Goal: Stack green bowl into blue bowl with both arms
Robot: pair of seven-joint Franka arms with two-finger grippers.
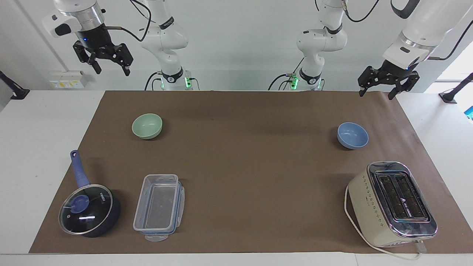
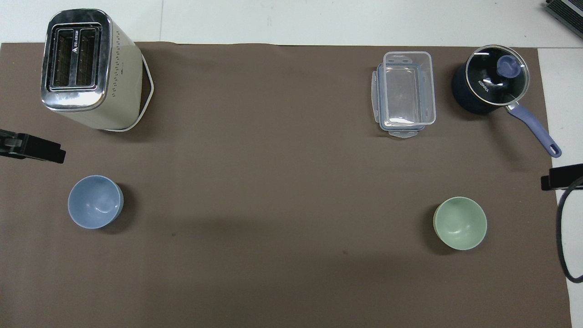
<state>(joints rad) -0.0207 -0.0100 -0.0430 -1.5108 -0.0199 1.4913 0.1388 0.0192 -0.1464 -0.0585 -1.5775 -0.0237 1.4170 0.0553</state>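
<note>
Brown mat [image 1: 244, 166]; grippers open (empty).

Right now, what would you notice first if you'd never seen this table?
Probably the shiny cream toaster at the left arm's end of the table, farther from the robots than the blue bowl. Next, the green bowl toward the right arm's end, with a lidded saucepan farther out.

Brown mat [image 1: 251, 166] covers most of the white table [image 1: 40, 147]. Cream toaster [image 1: 391, 205] with chrome top sits at the left arm's end, its white cord [image 1: 354, 225] looped around the base. At the right arm's end: clear plastic container [image 1: 159, 207] just beside a dark blue lidded saucepan [image 1: 90, 210], handle pointing toward the robots.
</note>
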